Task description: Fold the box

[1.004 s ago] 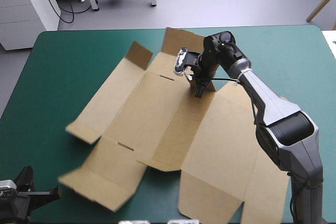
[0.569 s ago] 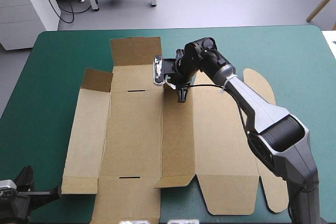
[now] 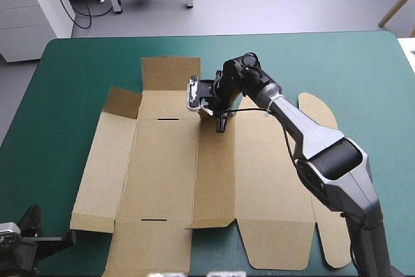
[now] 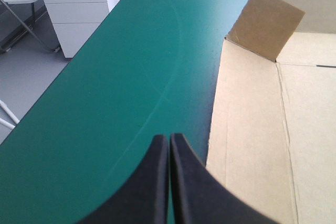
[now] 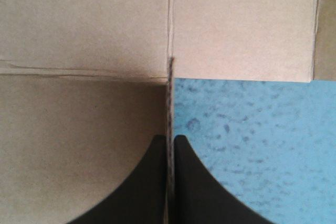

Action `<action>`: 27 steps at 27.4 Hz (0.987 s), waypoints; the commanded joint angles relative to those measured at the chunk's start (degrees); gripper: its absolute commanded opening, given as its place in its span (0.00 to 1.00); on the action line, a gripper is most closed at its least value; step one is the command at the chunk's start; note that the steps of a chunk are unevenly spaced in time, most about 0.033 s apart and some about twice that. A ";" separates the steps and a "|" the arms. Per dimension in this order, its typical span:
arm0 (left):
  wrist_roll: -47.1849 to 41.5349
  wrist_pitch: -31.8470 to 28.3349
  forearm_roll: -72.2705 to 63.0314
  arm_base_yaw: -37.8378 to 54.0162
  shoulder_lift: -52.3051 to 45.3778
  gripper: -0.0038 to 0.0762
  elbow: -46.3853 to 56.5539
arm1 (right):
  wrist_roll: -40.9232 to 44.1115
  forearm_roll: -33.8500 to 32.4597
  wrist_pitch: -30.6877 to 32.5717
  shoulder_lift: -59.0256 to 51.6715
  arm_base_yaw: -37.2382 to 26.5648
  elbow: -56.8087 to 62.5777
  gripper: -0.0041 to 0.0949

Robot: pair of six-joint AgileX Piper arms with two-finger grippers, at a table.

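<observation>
One flap (image 5: pixel 169 98) of the flat brown cardboard box (image 3: pixel 162 160) sits pinched in the black right gripper (image 5: pixel 169 139); hard pulling could tear it.

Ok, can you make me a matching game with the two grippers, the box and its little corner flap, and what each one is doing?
Things:
1. left gripper
2. right gripper
3. box
4. corner flap

What it is doing:
A. shut on a thin edge of board
B. shut on nothing, above the teal-green cover
C. sticking up at the far left corner
D. spread out mostly flat

Pairs: 1-B, 2-A, 3-D, 4-C
</observation>
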 commanded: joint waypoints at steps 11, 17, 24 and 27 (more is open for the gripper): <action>-0.31 -4.41 0.15 -0.03 -0.56 0.04 -1.21 | 5.19 -0.63 1.77 -4.53 -0.12 -4.85 0.90; -0.31 -4.41 0.15 -0.03 -0.56 0.04 -1.21 | 17.50 -2.52 6.93 -8.14 -0.12 -15.34 0.92; -0.31 -4.41 0.25 -0.03 -0.56 0.04 -1.21 | 40.36 -11.19 7.17 -10.89 -0.12 -17.84 0.79; -0.31 -4.41 0.25 -0.03 -0.56 0.04 -1.21 | 48.89 -14.69 7.17 -11.26 -0.12 -17.84 0.52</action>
